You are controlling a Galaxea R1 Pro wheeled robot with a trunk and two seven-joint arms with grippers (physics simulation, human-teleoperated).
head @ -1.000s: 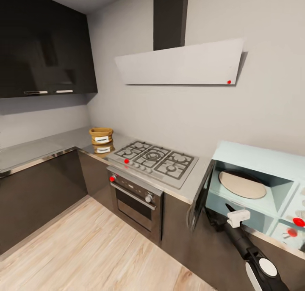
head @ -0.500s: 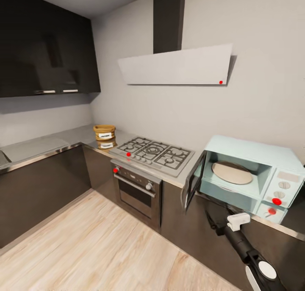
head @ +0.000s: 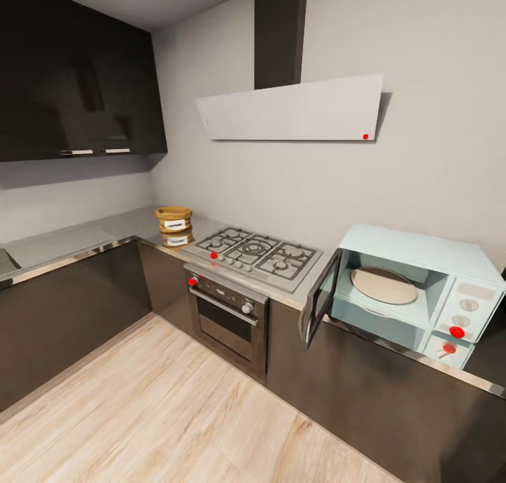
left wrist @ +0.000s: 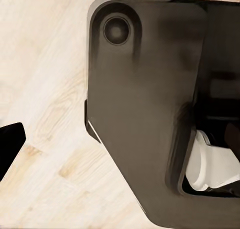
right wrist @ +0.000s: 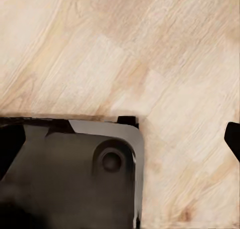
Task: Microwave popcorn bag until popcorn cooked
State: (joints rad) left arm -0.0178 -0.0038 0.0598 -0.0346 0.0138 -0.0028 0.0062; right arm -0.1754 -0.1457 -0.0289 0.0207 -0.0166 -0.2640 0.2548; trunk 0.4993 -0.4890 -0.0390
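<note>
1. Popcorn bag (head: pixel 173 220) is sitting untouched on the countertop (head: pixel 84 231), in the corner left of the gas hob (head: pixel 256 252).
2. Microwave (head: pixel 414 286) is standing with its door (head: pixel 320 306) hanging open, turntable bare: opening looks done; fetching, loading and heating are all remaining.
3. Both wrist cameras are looking down at the wooden floor (right wrist: pixel 150 54) and the robot's dark base (left wrist: pixel 145 114); bag well away from either gripper, and I cannot tell whether fingers are apart.

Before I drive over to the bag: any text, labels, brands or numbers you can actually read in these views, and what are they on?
No text can be read.
Popcorn bag on the countertop: white label with dark print, too small and blurred to read; its reflection below is equally unreadable.
Microwave: pale display window, knobs and red markers on the right panel, no legible characters.
Oven, hob and hood: red dots, no wording.
</note>
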